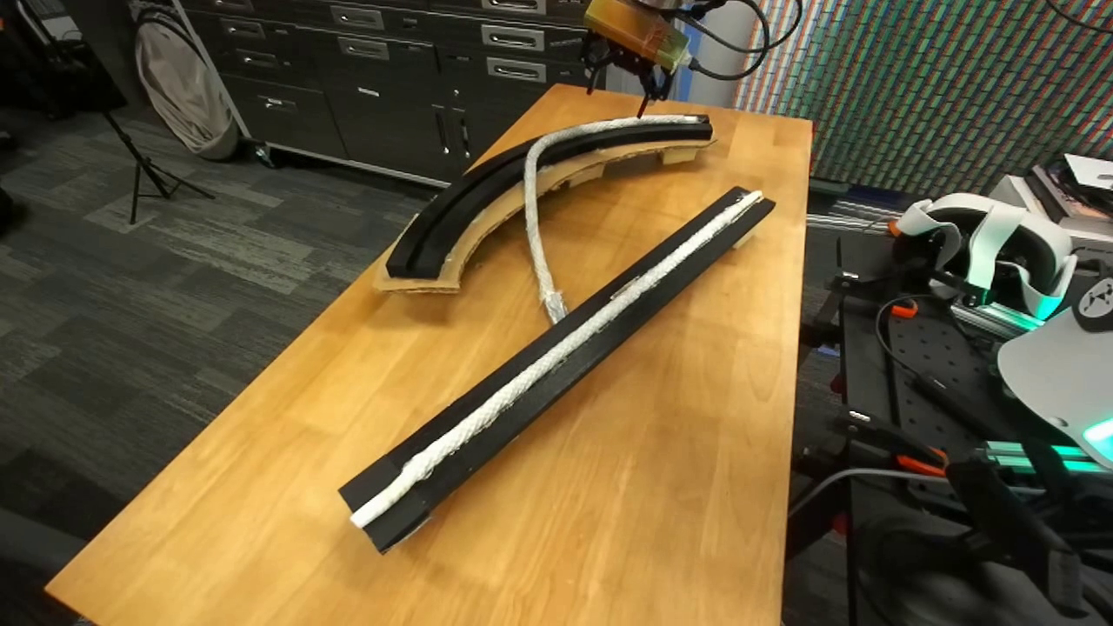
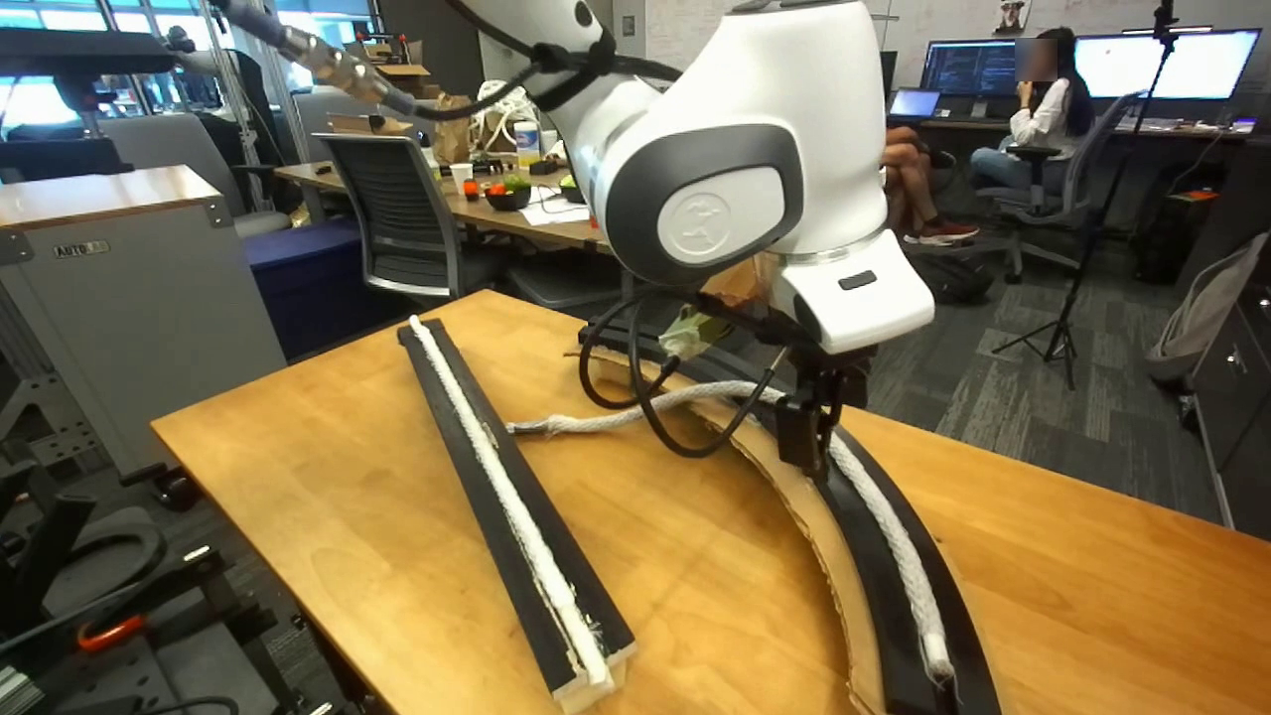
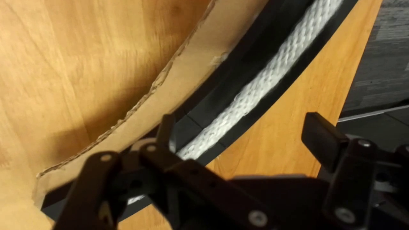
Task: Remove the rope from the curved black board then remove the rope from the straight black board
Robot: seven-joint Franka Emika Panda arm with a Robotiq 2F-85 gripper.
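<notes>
The gripper [image 3: 239,128] is spread near the curved black board [image 1: 485,185], whose first rope [image 1: 529,189] seems only partly removed, while the second rope [image 1: 556,356] awaits removal on the straight black board [image 1: 569,370].

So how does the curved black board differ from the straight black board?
The curved black board forms an arc; the straight black board, a bar. A white rope runs the straight board's length, while a second white rope veers off the curved board partway. Both are black.
</notes>
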